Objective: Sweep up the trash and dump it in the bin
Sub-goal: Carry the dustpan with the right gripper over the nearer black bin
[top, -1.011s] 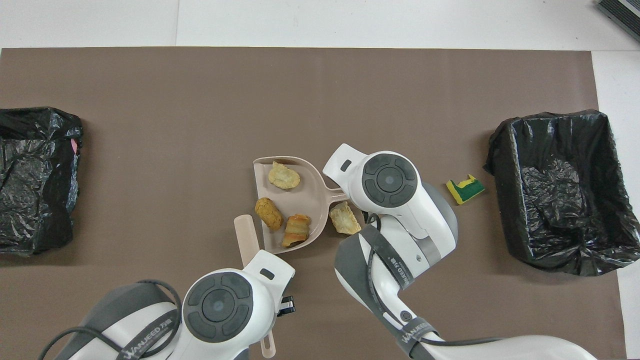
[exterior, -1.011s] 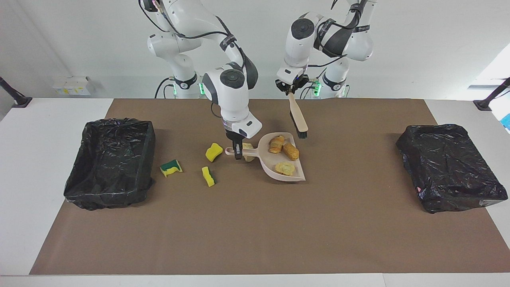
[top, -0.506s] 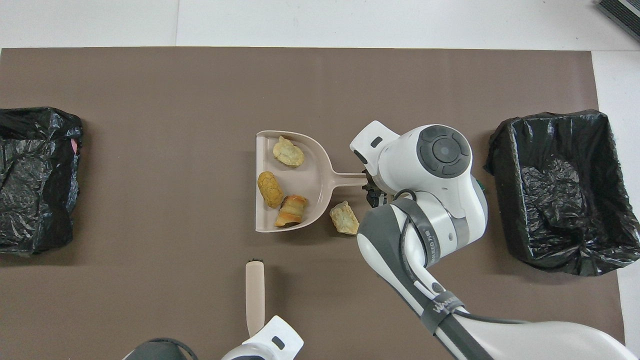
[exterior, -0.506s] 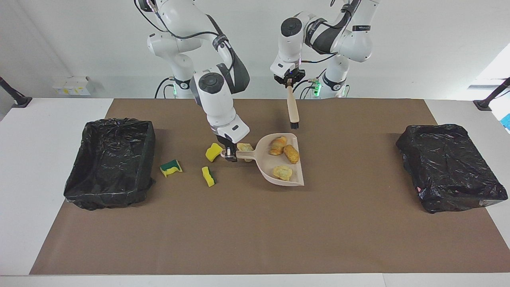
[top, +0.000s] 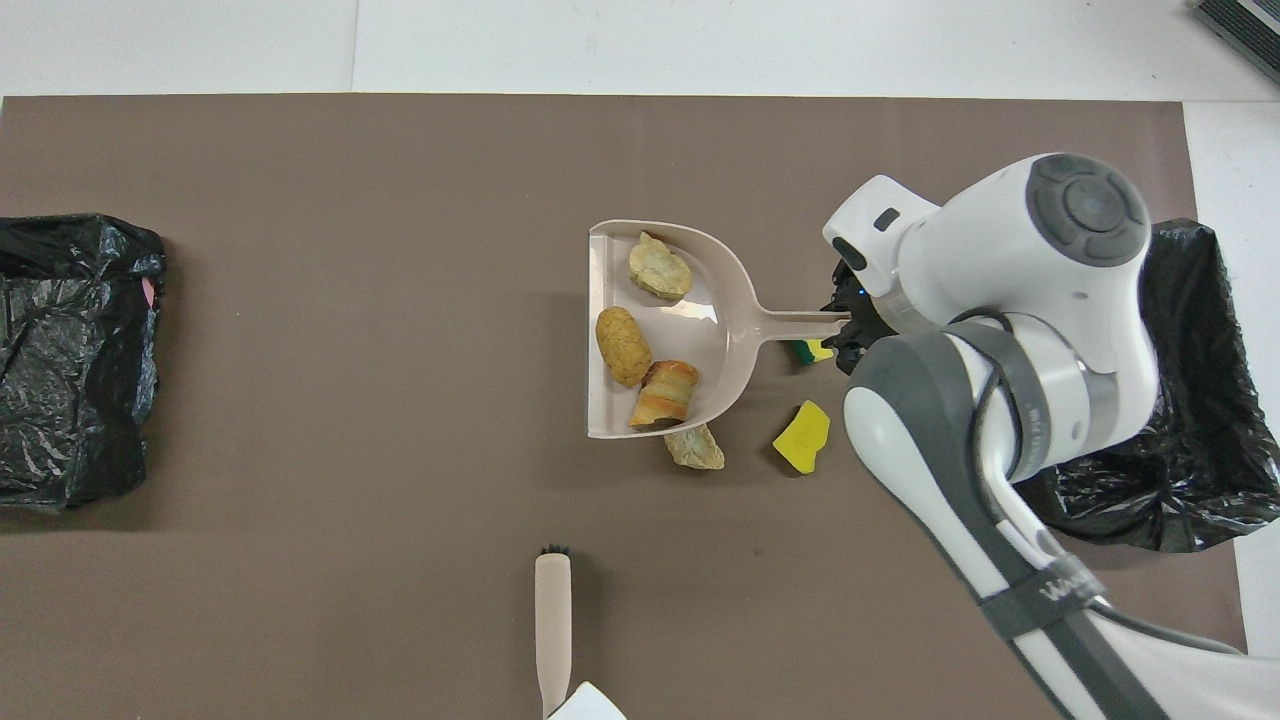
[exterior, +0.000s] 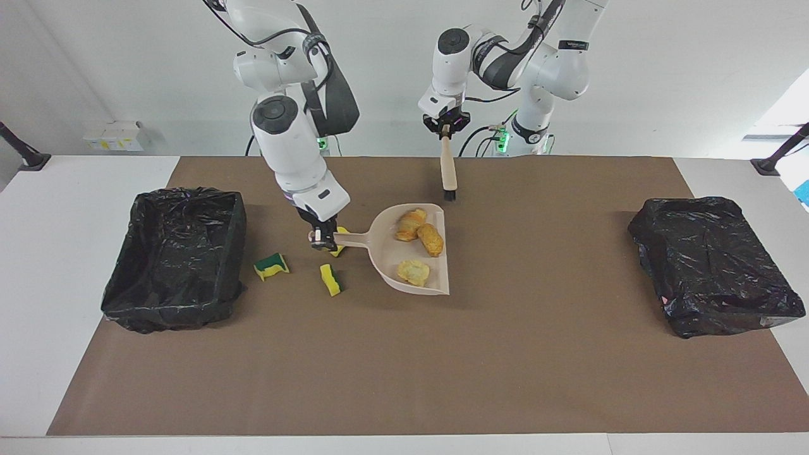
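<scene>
You have two black-lined bins on the tabletop (exterior: pixel 569 379), one bin (exterior: pixel 177 259) at the right arm's end and the other bin (exterior: pixel 714 272) at the left arm's end. Between them the beige dustpan (exterior: pixel 414 256) is lifted off the brown mat (exterior: pixel 404 366), carrying three lumps (exterior: pixel 420 237) (one pale, two orange-brown). A fourth pale lump (top: pixel 695 450) lies on the mat just beside the pan's edge. Three sponge bits sit toward the right arm's bin: one (exterior: pixel 272 265) nearest that bin, one (exterior: pixel 330 280) beside it, and one (top: pixel 802 437) under the pan's handle. Your right gripper (exterior: pixel 321 237) has its fingers pinching the dustpan's handle end. Your left gripper (exterior: pixel 445 126) is raised near the robots, fingers pressed onto the brush (exterior: pixel 448 170), which hangs bristles down
</scene>
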Controlling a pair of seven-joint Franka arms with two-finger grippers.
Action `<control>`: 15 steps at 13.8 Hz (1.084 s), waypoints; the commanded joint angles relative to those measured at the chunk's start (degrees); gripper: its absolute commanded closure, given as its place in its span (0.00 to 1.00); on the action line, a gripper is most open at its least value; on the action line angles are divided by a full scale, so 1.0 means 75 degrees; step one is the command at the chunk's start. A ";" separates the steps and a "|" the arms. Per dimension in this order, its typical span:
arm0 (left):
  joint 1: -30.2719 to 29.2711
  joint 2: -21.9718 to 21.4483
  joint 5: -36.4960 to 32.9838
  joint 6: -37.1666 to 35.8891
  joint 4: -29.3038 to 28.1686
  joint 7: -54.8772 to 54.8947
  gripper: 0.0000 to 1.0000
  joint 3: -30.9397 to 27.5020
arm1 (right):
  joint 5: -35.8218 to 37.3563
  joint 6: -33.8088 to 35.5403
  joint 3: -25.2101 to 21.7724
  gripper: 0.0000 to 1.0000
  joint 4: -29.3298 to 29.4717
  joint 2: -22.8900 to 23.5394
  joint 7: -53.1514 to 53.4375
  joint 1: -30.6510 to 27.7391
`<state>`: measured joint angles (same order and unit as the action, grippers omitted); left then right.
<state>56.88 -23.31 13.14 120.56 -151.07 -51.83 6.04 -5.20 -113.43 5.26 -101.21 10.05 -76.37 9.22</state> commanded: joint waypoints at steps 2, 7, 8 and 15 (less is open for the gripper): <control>0.0280 0.0319 0.0146 0.0531 -0.0177 -0.0319 1.00 -0.0102 | -0.0104 0.0895 0.0037 1.00 0.0346 -0.0239 -0.1147 -0.0945; 0.0280 0.0413 0.0157 0.0566 -0.0224 -0.0519 1.00 -0.0102 | 0.0271 0.1623 0.0014 1.00 0.0370 -0.0462 -0.2493 -0.2233; 0.0268 0.0424 0.0169 0.0555 -0.0224 -0.0484 0.98 -0.0102 | 0.0283 0.1670 0.0002 1.00 0.0370 -0.0462 -0.2926 -0.2585; -0.0924 0.1571 0.0065 0.0228 0.1284 0.0557 0.00 -0.0160 | 0.1477 0.1495 0.0014 1.00 0.0370 -0.0544 -0.4313 -0.4519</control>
<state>54.17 -16.15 13.78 124.09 -147.77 -51.80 4.86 4.11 -102.32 4.52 -98.40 7.11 -107.20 -21.46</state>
